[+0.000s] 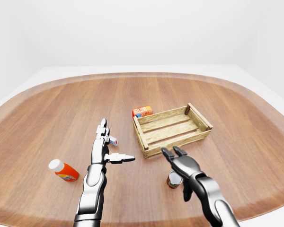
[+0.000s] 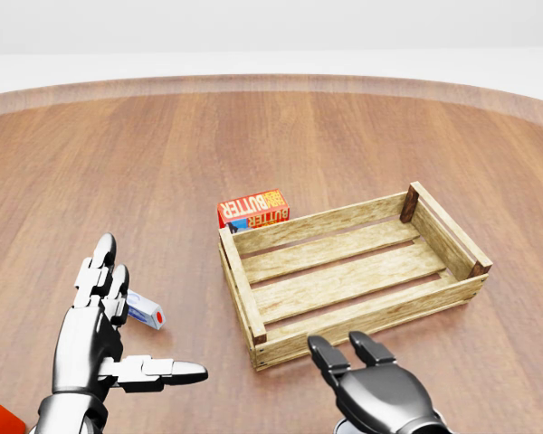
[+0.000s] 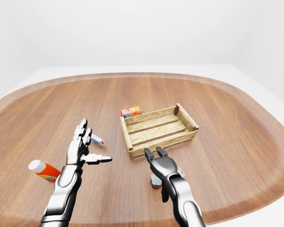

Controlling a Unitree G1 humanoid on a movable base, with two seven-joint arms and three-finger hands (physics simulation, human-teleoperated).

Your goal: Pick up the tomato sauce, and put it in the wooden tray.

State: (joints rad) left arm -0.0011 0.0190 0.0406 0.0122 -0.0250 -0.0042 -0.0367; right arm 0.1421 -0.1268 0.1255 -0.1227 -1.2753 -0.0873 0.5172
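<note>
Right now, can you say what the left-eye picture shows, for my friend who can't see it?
The robot's right hand hangs open just above a small can on a wooden table, near an empty wooden tray. Its left hand is open too, with an orange bottle standing to its left and a butter box behind the tray.

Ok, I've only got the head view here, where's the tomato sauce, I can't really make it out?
Observer: The tomato sauce can stands upright just beneath your right hand, below the wooden tray in the left-eye view.
Operator: Am I gripping it?
Observer: No, the fingers point toward the tray, open, not round the can.
Operator: And the orange bit at my bottom left?
Observer: An orange bottle with a white cap, standing upright.
</note>
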